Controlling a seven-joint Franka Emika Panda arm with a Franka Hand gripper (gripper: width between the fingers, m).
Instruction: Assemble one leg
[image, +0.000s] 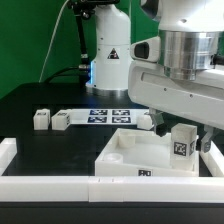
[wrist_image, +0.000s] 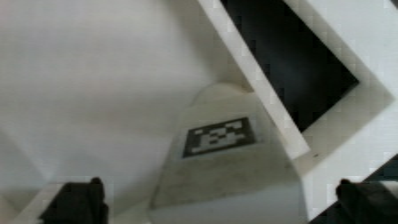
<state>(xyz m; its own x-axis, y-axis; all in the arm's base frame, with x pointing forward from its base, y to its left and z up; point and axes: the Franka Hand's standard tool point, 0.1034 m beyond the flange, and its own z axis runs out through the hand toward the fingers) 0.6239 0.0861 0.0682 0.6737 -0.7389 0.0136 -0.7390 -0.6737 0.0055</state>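
In the wrist view a leg (wrist_image: 222, 165), a white chunky block with a square tag (wrist_image: 219, 137), stands on the large white panel (wrist_image: 89, 80). It lies between my two dark fingertips (wrist_image: 75, 203), which stand wide apart and do not touch it. My gripper (wrist_image: 221, 205) is open. In the exterior view the gripper (image: 170, 128) hangs low over the panel (image: 135, 158), right by the tagged leg (image: 183, 143). Two more legs (image: 41, 119) (image: 62, 119) stand on the black table at the exterior view's left.
The marker board (image: 110, 113) lies on the table behind the panel. A white rail (image: 50, 186) runs along the front and turns up at the exterior view's left and right. The robot base (image: 108, 55) stands at the back.
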